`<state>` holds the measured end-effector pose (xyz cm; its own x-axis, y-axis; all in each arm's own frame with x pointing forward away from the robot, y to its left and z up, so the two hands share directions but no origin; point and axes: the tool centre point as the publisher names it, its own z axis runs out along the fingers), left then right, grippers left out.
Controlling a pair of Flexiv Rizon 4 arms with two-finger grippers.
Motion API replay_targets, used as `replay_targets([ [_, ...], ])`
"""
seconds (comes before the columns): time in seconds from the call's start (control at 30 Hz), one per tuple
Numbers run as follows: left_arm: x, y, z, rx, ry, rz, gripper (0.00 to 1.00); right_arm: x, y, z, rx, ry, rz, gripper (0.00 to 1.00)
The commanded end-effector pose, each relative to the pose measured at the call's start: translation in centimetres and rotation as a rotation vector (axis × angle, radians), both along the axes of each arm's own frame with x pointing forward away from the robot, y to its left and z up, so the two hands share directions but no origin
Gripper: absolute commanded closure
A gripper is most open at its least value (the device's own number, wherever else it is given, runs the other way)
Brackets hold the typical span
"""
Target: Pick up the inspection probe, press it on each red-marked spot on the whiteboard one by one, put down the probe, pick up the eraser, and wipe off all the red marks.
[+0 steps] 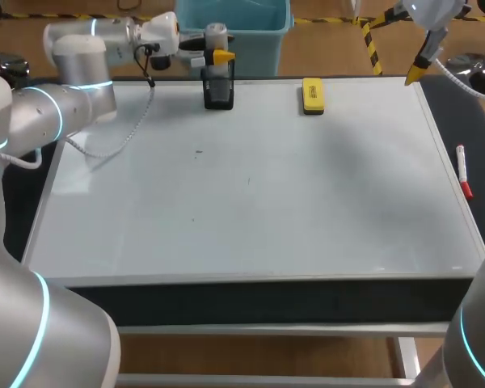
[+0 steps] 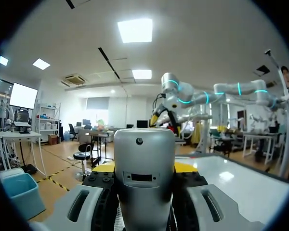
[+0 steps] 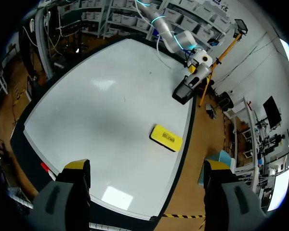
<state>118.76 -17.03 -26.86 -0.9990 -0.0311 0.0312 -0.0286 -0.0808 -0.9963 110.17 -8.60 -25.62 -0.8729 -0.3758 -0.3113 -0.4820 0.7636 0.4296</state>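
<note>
Probe (image 1: 216, 36) stands upright in a black stand (image 1: 218, 93) at the far edge of the whiteboard (image 1: 250, 202). The left gripper (image 1: 221, 58) lies level and pinches the probe, with its yellow tips against both sides. Eraser (image 1: 313, 94) lies flat on the board, near the far edge and apart from the stand. The right gripper (image 1: 415, 74) hangs over the far right corner with its fingers spread and nothing between them. A red marker (image 1: 463, 171) lies beside the board's right edge.

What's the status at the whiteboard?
Left gripper shut on silver cylindrical probe at black holder, far edge. Right gripper open, hovering over far right corner. Yellow block eraser untouched on whiteboard; nothing blocking it.
</note>
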Motion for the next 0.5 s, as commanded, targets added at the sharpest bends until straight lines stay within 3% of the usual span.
replay_targets([
  [0.03,0.8,-0.07,-0.62,-0.012,-0.025,-0.19,1.0,-0.06,-0.05,0.07,-0.004,-0.001,0.001,0.0],
  [0.17,0.85,-0.19,-0.91,-0.007,-0.021,-0.203,0.97,-0.06,-0.05,0.07,-0.004,-0.001,0.001,0.0],
  [0.23,0.86,-0.23,-0.95,-0.007,-0.018,-0.209,0.56,-0.06,-0.05,0.07,-0.004,-0.001,0.001,0.0],
  [0.27,0.87,-0.26,-0.97,-0.006,-0.017,-0.21,0.45,-0.06,-0.05,0.07,-0.004,-0.001,0.001,0.0],
  [0.3,0.87,-0.26,-0.97,-0.006,-0.016,-0.211,0.05,-0.06,-0.05,0.07,-0.004,-0.001,0.001,0.0],
  [0.33,0.88,-0.26,-0.97,-0.006,-0.017,-0.21,0.0,-0.06,-0.05,0.07,-0.004,-0.001,0.001,0.0],
  [0.5,0.75,0.04,-0.35,0.0,-0.047,-0.206,0.0,-0.06,-0.05,0.07,-0.004,-0.001,0.001,0.0],
])
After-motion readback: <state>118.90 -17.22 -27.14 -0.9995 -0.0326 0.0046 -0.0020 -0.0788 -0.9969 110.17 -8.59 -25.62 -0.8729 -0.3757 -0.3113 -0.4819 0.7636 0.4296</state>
